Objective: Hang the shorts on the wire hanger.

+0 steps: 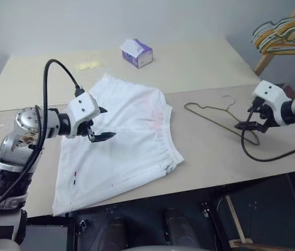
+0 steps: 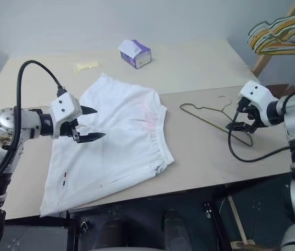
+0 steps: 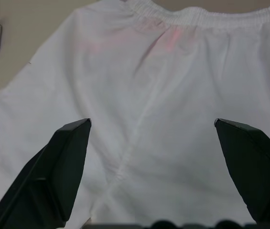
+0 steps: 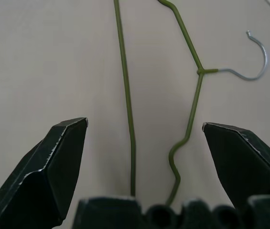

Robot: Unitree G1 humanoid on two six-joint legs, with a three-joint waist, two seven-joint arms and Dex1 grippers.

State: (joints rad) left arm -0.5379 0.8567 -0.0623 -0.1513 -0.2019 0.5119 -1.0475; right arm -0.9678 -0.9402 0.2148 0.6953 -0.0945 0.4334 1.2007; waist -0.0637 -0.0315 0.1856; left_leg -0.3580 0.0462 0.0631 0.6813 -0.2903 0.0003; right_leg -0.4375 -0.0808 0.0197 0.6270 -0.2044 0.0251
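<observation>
Shorts (image 1: pixel 121 141) are lying flat on the table (image 1: pixel 199 68), waistband facing the wire hanger (image 1: pixel 217 116), which is lying flat just beside them. Left gripper (image 1: pixel 98 125) is hovering over the shorts, jaws wide open, holding nothing. Right gripper (image 1: pixel 251 121) is hovering over the hanger's end, jaws also open, empty.

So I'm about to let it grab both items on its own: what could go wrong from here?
The wire hanger is thin and lies flat on the table; the open right gripper above its end may close on nothing or push it aside. The open left gripper is over the middle of the flat shorts, not the waistband, so it may pinch only one layer.
</observation>
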